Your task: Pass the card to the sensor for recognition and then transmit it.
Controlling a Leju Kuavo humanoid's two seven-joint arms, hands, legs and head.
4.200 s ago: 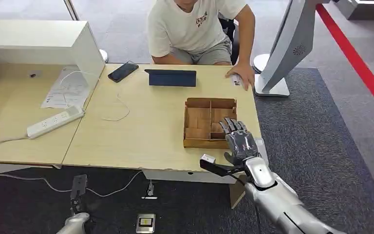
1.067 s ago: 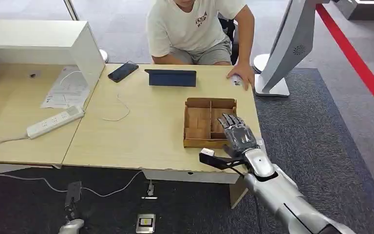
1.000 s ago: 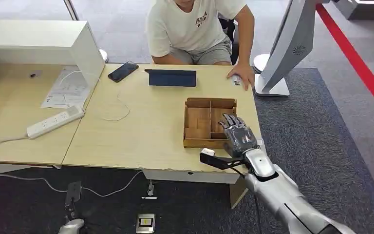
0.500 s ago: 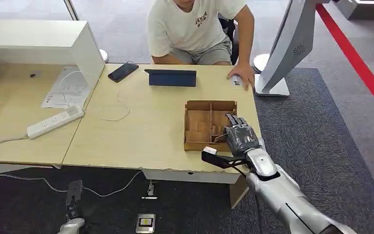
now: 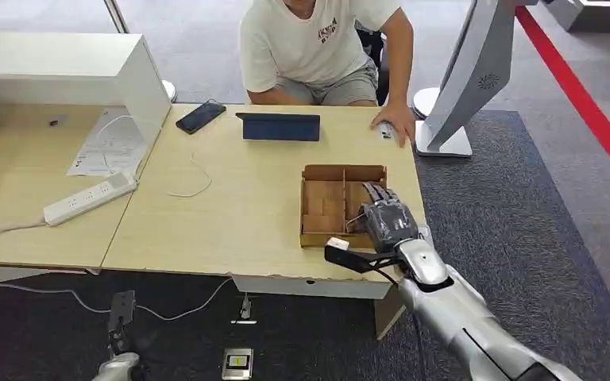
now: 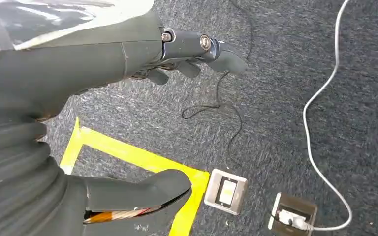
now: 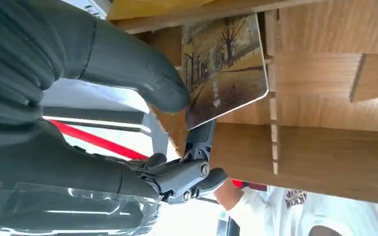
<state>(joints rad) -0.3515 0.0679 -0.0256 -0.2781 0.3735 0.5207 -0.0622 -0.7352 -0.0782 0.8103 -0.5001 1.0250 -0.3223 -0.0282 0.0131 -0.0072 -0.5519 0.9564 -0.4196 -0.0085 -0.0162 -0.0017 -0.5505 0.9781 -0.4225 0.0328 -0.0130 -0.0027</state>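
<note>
Now the right hand (image 5: 388, 222) is lower over the box (image 5: 323, 208) than it was a second ago, when its fingers stood spread above the near right compartment. They are curled down into that compartment, and the box itself sits as squarely as in the earlier pictures. I judge this to mean that the grasp step is almost done and the lifting can come next.

From the head view, the hand covers the compartment, so the card cannot be seen there and the grip is only a guess. The right wrist view gives the answer: the card (image 7: 224, 66), printed with trees in brown tones, is pinched between the thick thumb (image 7: 142, 78) on its face and a dark finger behind its lower edge. The card is tilted up against the wooden walls of the box, still inside it.

The left hand (image 6: 128, 196) hangs low by the floor, over grey carpet with yellow tape (image 6: 138, 160) and a floor socket (image 6: 225, 191). Its fingers are loosely apart and hold nothing.

On the far side of the table (image 5: 222, 214) sits a person (image 5: 318, 48), one hand resting near the table corner. I cannot tell which object is the sensor; the dark tablet (image 5: 279, 126) is one candidate.
</note>
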